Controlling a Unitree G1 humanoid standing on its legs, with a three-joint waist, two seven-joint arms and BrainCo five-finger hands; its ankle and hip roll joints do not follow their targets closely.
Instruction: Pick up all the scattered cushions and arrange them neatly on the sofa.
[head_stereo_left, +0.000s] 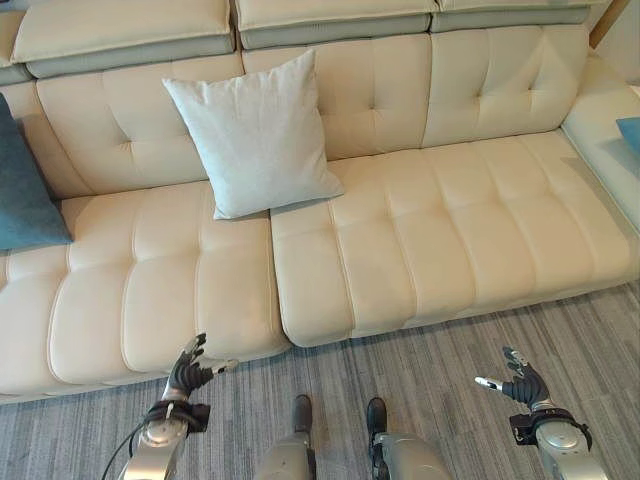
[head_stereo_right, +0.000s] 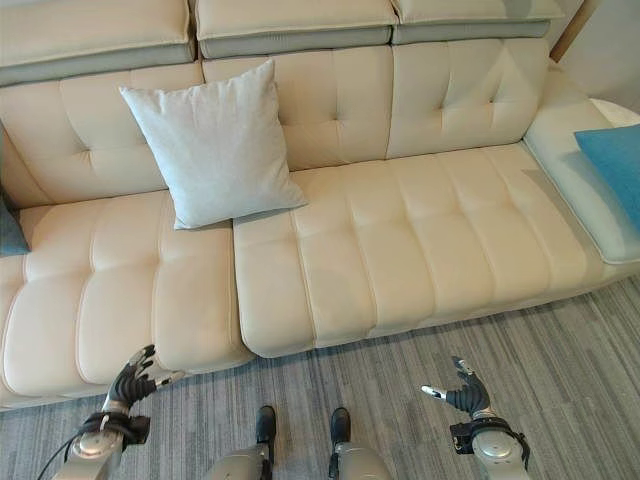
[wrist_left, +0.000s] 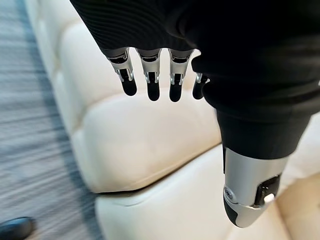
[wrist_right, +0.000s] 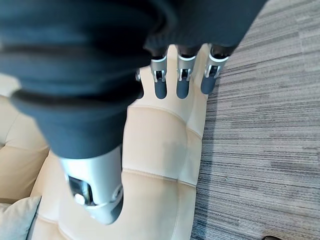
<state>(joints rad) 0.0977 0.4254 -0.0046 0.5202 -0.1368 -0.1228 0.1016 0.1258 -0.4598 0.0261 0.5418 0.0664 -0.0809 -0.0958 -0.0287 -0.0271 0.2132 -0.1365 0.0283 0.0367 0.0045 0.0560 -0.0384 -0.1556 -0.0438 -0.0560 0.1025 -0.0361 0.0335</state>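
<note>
1. No writing or label can be read on anything.
2. The pale cushion stands on the cream sofa, at 11 o'clock from the sofa's middle, leaning against the backrest, tilted with one corner up.
3. A blue cushion lies at the sofa's 9 o'clock end; another blue one rests on the 3 o'clock arm section.
4. The left hand hovers over the grey carpet at the seat's front edge, fingers released, holding nothing.
5. The right hand hangs over the carpet at 5 o'clock, fingers released and empty.
</note>
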